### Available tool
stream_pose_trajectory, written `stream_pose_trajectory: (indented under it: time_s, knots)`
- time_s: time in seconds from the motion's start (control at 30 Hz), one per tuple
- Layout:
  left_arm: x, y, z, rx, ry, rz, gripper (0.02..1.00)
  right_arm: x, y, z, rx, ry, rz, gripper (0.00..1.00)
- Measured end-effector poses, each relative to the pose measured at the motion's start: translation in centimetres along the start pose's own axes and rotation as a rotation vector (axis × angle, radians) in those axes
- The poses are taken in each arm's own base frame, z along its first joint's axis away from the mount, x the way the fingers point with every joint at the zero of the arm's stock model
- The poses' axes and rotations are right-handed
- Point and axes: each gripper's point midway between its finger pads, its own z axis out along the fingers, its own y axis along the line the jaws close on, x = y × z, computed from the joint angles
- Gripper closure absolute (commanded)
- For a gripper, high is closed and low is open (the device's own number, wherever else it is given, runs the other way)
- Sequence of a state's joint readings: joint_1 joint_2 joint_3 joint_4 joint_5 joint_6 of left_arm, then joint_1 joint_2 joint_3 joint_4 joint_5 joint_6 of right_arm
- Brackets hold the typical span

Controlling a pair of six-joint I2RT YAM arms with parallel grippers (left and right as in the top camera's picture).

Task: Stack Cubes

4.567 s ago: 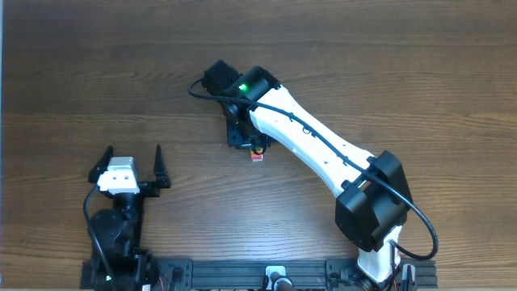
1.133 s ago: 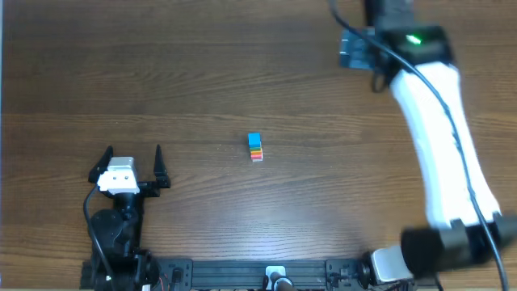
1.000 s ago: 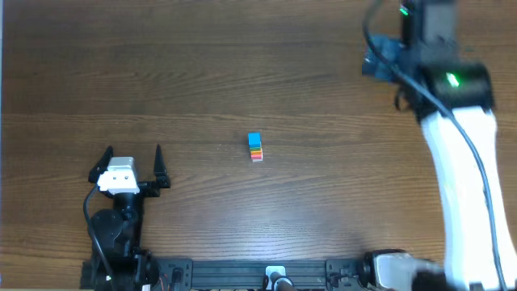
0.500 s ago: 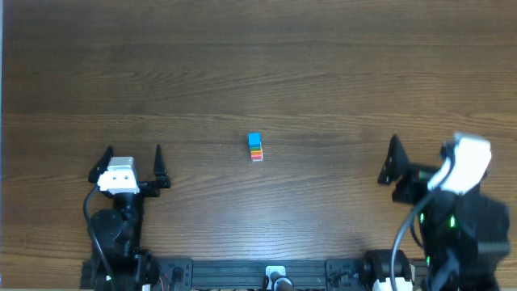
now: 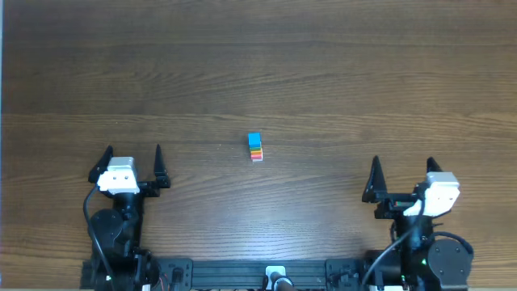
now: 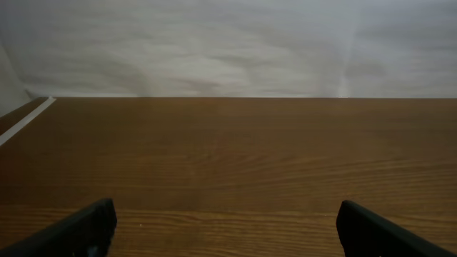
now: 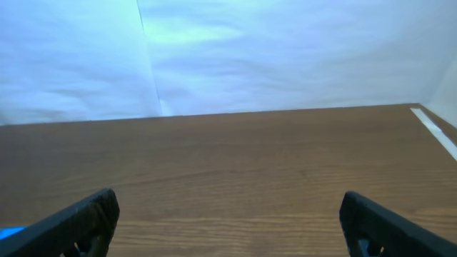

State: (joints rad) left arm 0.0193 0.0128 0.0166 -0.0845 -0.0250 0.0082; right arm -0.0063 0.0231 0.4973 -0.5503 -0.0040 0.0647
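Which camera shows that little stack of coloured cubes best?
The top view: the stack of coloured cubes stands whole on the brown wooden table, blue uppermost. The right wrist view catches a blue sliver at its edge, possibly the stack. The left wrist view faces tabletop and wall.

no readable text, labels or numbers

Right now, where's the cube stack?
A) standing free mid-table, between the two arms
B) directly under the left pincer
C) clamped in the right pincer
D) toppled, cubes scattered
A: the cube stack stands upright on the table, blue cube on top, well apart from the left pincer and the right pincer, both open and holding nothing.
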Motion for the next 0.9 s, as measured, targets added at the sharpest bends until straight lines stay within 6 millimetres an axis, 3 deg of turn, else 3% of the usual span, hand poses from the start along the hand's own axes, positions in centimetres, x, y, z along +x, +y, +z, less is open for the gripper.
stream_pose_trajectory:
  time_s: [0.6, 0.9]
  knots:
    - [0.0, 0.0, 0.0, 0.0, 0.0, 0.0, 0.018, 0.9, 0.8, 2.9, -0.054, -0.124, -0.096, 0.007]
    - [0.0, 0.0, 0.0, 0.0, 0.0, 0.0, 0.018, 3.6, 0.7, 4.6, -0.059, -0.141, -0.118, 0.009]
